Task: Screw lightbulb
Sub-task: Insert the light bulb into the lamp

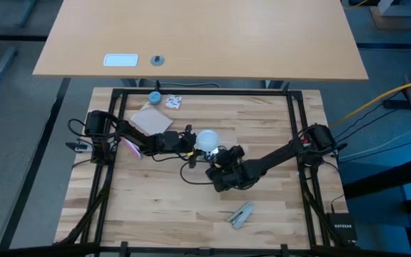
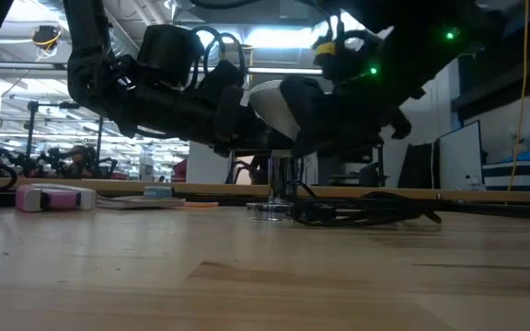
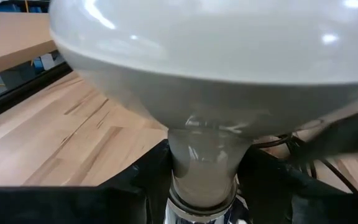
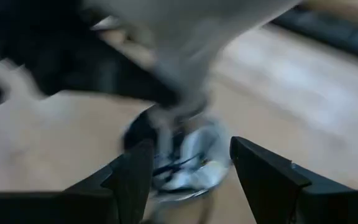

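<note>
High view: lightbulb (image 1: 207,139) sits near desk (image 1: 177,207) centre, globe up. Left arm reaches in from the left; left claw (image 1: 189,142) is right at the bulb's left side. Right arm comes from the right, right claw (image 1: 222,158) just beside the bulb on its near-right. Black cord (image 1: 191,171) loops on the desk near the bulb. Far-left on desk: blue cap (image 1: 154,97), brown card (image 1: 153,119), small printed packet (image 1: 173,102). Grey object (image 1: 241,215) lies near edge, well apart from the rest.

Low view: bulb (image 2: 270,99) upright over a shiny metal socket (image 2: 283,184) w/ base disc on the desk; both arms crowd around it from above. White/pink object (image 2: 53,196) lies far left.

Left wrist view: bulb (image 3: 216,81) fills the pic, globe above, neck going down into the silver socket collar (image 3: 197,211). Left claw fingers (image 3: 145,180) stand on both sides of the neck and close against it, i.e. gripping the bulb neck (contact on the right side partly hidden).

Right wrist view: blurred. Right claw (image 4: 191,171) open, fingers (image 4: 263,171) spread w/ nothing between them but the socket disc (image 4: 188,162) farther off; bulb neck (image 4: 188,37) above it. Not touching bulb as far as can be told.
</note>
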### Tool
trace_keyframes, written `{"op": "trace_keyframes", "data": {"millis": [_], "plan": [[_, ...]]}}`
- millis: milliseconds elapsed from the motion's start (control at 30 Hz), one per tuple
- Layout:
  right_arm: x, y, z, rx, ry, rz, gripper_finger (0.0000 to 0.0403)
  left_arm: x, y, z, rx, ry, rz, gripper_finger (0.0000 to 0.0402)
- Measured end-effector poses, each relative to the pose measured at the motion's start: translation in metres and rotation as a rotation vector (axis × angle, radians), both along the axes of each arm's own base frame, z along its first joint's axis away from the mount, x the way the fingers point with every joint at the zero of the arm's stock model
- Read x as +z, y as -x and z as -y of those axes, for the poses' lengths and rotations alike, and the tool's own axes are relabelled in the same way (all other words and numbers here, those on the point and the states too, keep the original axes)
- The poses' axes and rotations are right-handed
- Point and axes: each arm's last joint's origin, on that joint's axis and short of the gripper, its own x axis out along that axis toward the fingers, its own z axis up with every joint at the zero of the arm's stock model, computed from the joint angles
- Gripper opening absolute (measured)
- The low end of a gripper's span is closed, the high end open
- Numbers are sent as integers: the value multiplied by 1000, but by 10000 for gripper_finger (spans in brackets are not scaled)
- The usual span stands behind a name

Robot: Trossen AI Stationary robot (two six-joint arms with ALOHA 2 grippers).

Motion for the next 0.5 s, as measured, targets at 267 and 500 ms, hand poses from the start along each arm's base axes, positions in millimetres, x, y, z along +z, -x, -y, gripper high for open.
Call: {"op": "trace_keyframes", "data": {"millis": [267,500], "plan": [[-22,-12,-5,84,-64,-18,225,0,0,0,4,-1,1,157],[-49,-14,1,17,-98,-49,225,0,0,0,5,-1,1,157]]}}
